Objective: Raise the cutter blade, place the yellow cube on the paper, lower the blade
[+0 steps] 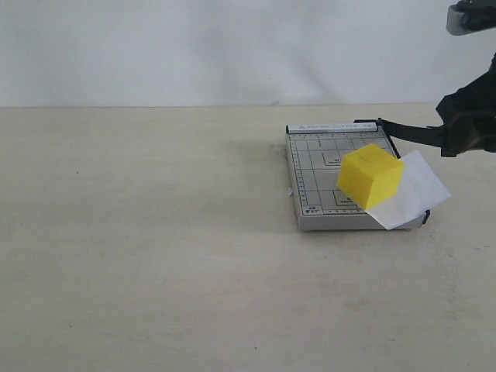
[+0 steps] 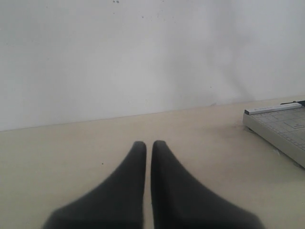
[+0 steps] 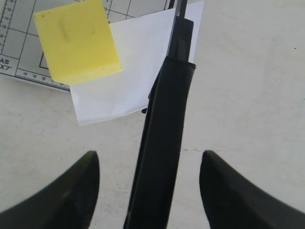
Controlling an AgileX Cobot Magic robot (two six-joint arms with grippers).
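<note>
**Exterior view findings: blade up, cube on sheet, lowering outstanding**

Exterior view showed the solid bright yellow cube seated on the thin white rectangular sheet of paper. The sheet lay askew on the small grey gridded cutter board and overhung its right edge. The long thin black cutter blade ran from its hinge at the board's far right corner out to the right arm and appeared lifted clear of the board.

The right gripper stood spread, with the blade's thick rounded black handle lying between its fingers. A gap showed on each side, so no pinch was observed (whether the handle rested on some hidden part of the gripper could not be told). The left gripper was pressed together on nothing, hovering over the pale table well apart from the board.

Assessment: two steps looked complete and lowering was due. The blade is judged a stiff lever that swings only about its hinge. It is best taken across the thick handle near the free end, where the rounded grip gives purchase and leverage. The smooth handle could slip from a loose hold and let the blade drop. The cube, judged rigid and light, sat close to the cutting edge, so the descending blade might foul it. The flimsy sheet could shift or be cut.
</note>
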